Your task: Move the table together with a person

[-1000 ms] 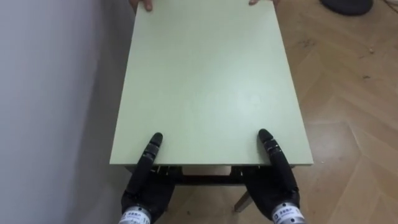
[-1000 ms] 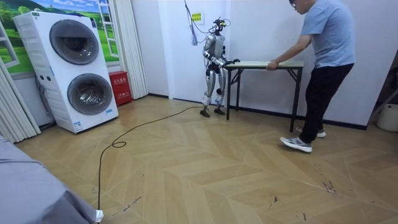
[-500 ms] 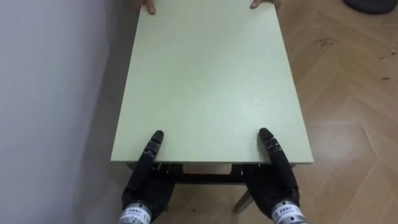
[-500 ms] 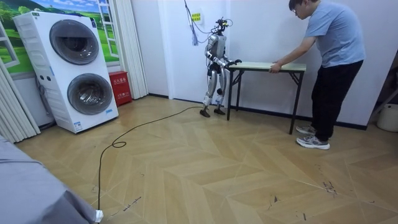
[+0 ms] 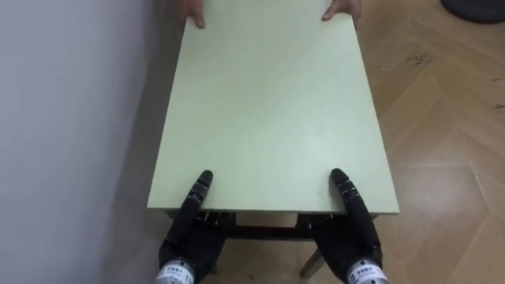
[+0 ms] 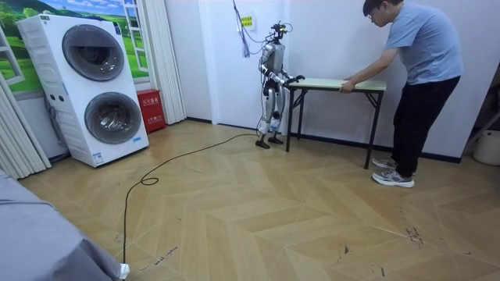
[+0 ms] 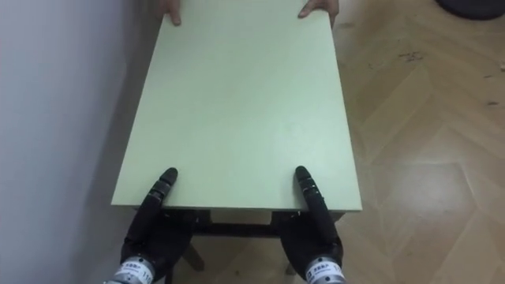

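**tbl_watcher:** Fingers (image 5: 200, 188) first. One dark digit of the left hand (image 5: 188, 241) lies flat on the worktop (image 5: 268, 102), and it's the same for the right hand (image 5: 353, 241). The rest go under the near edge, so I can't tell whether either hand is actually clamped on.

**plankton:** And where's the table (image 6: 337, 81) sitting?

**tbl_watcher:** Straight in front of the robot, pale green top, long axis running directly away from it. The robot has the near short end. A person (image 6: 418, 62) bends over the far short end, with the person's hands (image 5: 192, 11) about midway along the two long edges. The long edge on the robot's left runs just beside the wall (image 5: 71, 118), and there's open wooden floor (image 5: 442, 150) on its right. Both robot hands sit about evenly in from their corners, so neither is nearer.

**plankton:** So what does the carry hinge on?

**tbl_watcher:** My guess is that long axis. There's no room on the wall side, so it goes lengthwise or swings out toward the floor side. Whether the legs are off the ground, I can't say.

**plankton:** Any labels?

**tbl_watcher:** There's a small sign (image 6: 247, 23) on the wall above the robot, and a red box (image 6: 148, 108) by the stacked washing machines (image 6: 98, 86). Both carry print, but it's too small to read.
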`<state>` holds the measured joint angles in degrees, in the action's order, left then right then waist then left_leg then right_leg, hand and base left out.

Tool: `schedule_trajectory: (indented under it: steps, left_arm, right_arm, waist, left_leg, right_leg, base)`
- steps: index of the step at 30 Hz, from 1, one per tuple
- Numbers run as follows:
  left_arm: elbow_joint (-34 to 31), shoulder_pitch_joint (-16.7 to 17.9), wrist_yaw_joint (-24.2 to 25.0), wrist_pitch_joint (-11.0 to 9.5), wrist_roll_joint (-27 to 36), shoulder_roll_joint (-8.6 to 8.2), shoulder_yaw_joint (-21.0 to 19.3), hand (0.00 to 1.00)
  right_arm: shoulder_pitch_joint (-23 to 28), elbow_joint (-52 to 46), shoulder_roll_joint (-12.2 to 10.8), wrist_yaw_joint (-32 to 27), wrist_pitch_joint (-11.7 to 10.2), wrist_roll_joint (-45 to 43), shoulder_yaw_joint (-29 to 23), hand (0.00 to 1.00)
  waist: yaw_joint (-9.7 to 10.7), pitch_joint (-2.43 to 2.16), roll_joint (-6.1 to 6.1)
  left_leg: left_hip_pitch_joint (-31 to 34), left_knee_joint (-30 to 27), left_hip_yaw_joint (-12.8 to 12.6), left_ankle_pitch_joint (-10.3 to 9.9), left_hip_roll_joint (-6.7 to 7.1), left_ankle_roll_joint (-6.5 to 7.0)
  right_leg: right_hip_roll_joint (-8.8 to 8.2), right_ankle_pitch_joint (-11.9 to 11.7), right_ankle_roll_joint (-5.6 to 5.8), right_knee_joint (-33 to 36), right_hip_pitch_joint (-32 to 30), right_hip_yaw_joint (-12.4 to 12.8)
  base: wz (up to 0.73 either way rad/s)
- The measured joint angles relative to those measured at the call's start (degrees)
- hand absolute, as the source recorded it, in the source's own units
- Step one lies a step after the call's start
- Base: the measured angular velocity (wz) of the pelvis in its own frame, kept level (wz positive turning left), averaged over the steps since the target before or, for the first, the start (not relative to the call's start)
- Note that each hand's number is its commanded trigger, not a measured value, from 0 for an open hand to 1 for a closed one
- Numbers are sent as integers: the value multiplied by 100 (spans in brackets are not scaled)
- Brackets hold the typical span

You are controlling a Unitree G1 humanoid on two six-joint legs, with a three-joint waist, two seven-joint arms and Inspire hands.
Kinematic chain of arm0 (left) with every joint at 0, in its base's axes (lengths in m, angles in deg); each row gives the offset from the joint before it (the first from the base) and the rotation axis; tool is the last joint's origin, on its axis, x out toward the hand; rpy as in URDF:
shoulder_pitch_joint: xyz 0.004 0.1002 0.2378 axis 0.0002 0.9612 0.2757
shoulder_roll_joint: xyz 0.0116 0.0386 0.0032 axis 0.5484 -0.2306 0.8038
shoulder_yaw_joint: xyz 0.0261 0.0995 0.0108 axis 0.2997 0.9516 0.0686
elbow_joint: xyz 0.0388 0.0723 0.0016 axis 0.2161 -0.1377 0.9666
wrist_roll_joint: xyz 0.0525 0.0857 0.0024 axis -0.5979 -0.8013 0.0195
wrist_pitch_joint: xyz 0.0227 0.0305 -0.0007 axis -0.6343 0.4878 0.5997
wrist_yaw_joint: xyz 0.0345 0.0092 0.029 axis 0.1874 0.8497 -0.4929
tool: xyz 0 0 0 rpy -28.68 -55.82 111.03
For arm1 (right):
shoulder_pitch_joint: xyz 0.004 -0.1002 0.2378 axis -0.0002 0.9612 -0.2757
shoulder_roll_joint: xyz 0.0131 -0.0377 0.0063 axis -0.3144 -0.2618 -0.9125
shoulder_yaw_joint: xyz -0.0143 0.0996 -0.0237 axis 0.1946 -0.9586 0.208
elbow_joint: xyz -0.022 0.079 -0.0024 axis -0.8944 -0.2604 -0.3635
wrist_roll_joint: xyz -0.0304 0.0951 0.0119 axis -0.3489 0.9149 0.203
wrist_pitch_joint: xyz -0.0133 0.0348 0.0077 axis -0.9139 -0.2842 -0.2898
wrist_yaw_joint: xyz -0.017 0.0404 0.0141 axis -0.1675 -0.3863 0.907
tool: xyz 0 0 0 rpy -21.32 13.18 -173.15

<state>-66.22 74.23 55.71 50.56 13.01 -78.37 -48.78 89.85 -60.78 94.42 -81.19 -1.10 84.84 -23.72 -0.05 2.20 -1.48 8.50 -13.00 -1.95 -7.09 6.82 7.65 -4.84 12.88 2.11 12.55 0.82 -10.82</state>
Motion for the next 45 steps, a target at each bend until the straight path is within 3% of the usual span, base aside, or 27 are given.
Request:
schedule_trajectory:
  steps: [2,6,8,11,20,21,22,23,24,25,27,30,32,35,45]
  left_arm:
    - [220,0,131,2,-152,-128,-56,100]
    - [415,6,307,30,-201,-152,-107,100]
    - [628,-27,459,36,-218,-153,-154,100]
    - [1000,-92,661,44,-421,-213,-248,100]
    - [1333,-145,986,208,-541,-214,-391,100]
    - [1362,-144,1019,208,-563,-214,-397,99]
    - [1406,-144,1074,212,-573,-214,-403,83]
    - [1431,-140,1112,234,-613,-217,-422,65]
    - [1436,-139,1123,252,-644,-223,-440,0]
    - [1476,-145,1151,264,-680,-242,-464,0]
    - [1520,-156,1179,292,-699,-251,-496,0]
    - [1649,-206,1391,310,-1300,-187,-532,0]
    - [1717,-209,1446,315,-1919,-55,-506,0]
    - [1806,-208,1520,322,-2306,-24,-542,0]
    - [1848,-198,1570,336,-2446,-24,-566,0]
  right_arm:
    - [7,147,-16,75,0,-6,-1,100]
    - [10,302,-66,206,0,-101,12,100]
    - [8,477,-193,282,4,-188,24,100]
    - [4,747,-289,429,13,-243,40,100]
    - [-6,1061,-435,710,158,-420,-89,100]
    - [-6,1078,-437,735,164,-428,-94,100]
    - [-5,1120,-444,808,184,-445,-112,100]
    - [-6,1147,-444,843,195,-478,-124,80]
    - [-6,1160,-444,861,206,-491,-132,5]
    - [-7,1188,-443,894,225,-514,-145,0]
    - [-7,1219,-444,921,273,-580,-192,0]
    - [-21,1393,-437,1197,403,-691,-298,0]
    - [-28,1492,-340,1444,493,-986,-296,0]
    - [-65,1565,-200,1577,571,-1218,-295,0]
    - [-119,1567,-148,1866,725,-1350,-309,0]
  waist:
    - [-52,-7,17]
    - [-106,-20,39]
    - [-141,-63,95]
    - [-204,-91,130]
    - [-198,-107,119]
    - [-200,-107,119]
    - [-201,-108,116]
    - [-204,-108,114]
    - [-203,-108,114]
    - [-203,-107,114]
    - [-201,-100,103]
    - [-195,-97,86]
    - [-195,-106,58]
    - [-196,-112,52]
    - [-197,-136,103]
  left_leg:
    - [-72,38,-33,-3,-7,4]
    - [-91,64,-54,-4,-14,6]
    - [-149,69,-47,-4,-15,6]
    - [-337,169,-35,-6,-12,6]
    - [-434,171,35,-24,-8,34]
    - [-435,171,41,-24,-8,34]
    - [-435,171,53,-24,-9,34]
    - [-435,168,58,-24,-11,33]
    - [-438,168,59,-24,-13,33]
    - [-444,168,63,-24,-14,32]
    - [-462,169,64,-24,-13,31]
    - [-493,175,73,-25,-11,30]
    - [-493,175,74,-25,-11,30]
    - [-492,173,74,-23,-12,28]
    - [-509,170,72,-22,-12,27]
  right_leg:
    - [1,-6,-4,-1,37,9]
    - [1,-9,-3,-4,44,-12]
    - [1,-10,-3,-17,106,-34]
    - [17,-51,13,-109,270,8]
    - [53,-82,11,-96,327,289]
    - [55,-82,12,-97,330,291]
    - [60,-82,12,-97,333,292]
    - [63,-82,12,-97,339,293]
    - [65,-82,12,-98,342,293]
    - [68,-82,12,-100,350,294]
    - [68,-82,12,-104,369,294]
    - [68,-82,12,-105,398,290]
    - [67,-82,12,-106,398,291]
    - [67,-81,13,-108,399,288]
    - [65,-82,13,-107,417,278]
  base:
    - [-9]
    - [-4]
    - [0]
    - [-2]
    - [1]
    - [6]
    - [4]
    - [3]
    - [0]
    - [0]
    - [0]
    - [0]
    - [0]
    - [0]
    - [0]
